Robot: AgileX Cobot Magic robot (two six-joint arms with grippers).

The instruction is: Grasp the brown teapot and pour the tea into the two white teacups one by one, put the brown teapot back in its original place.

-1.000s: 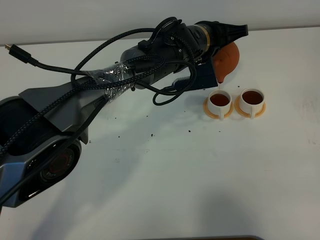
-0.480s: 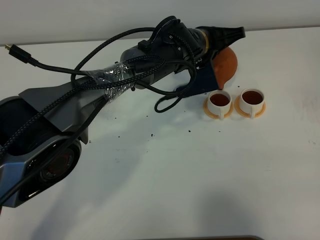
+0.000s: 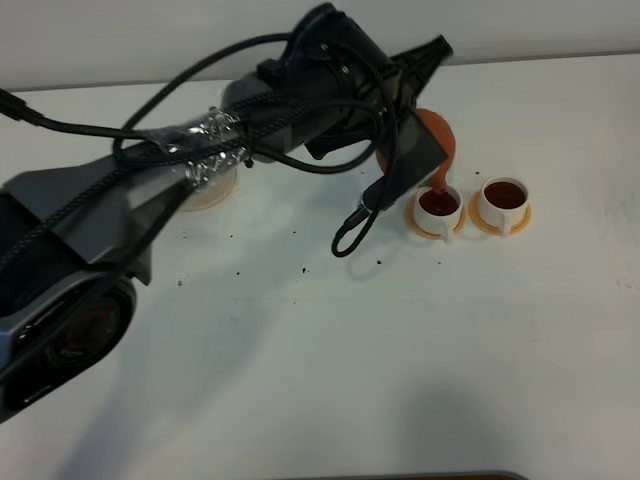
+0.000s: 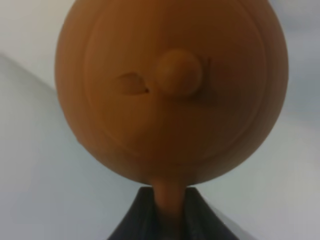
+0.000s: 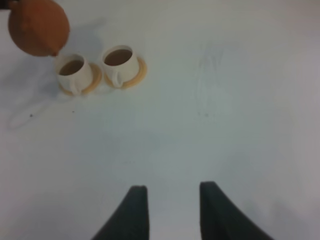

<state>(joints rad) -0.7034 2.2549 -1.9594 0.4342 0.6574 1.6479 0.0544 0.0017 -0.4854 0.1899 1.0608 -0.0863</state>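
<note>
My left gripper (image 3: 424, 112) is shut on the handle of the brown teapot (image 3: 438, 140). It holds the teapot tilted, spout down, over the left white teacup (image 3: 438, 204). No stream of tea (image 3: 441, 183) shows between the spout and that cup. The right teacup (image 3: 504, 197) holds dark tea. Both cups stand on orange saucers. The left wrist view shows the teapot's lid and knob (image 4: 170, 90) close up. The beige coaster (image 3: 208, 191) lies bare, partly behind the left arm. My right gripper (image 5: 172, 192) is open and empty, well short of the teapot (image 5: 37, 27) and cups (image 5: 120, 60).
A loop of black cable (image 3: 352, 232) hangs from the left arm close to the left cup. Small dark specks (image 3: 303, 269) dot the white table. The table's back edge meets the wall just behind the teapot.
The left arm has swung left and lowered the teapot over the left cup, turning it back toward upright. No tea now streams out. The coaster has come into view.
</note>
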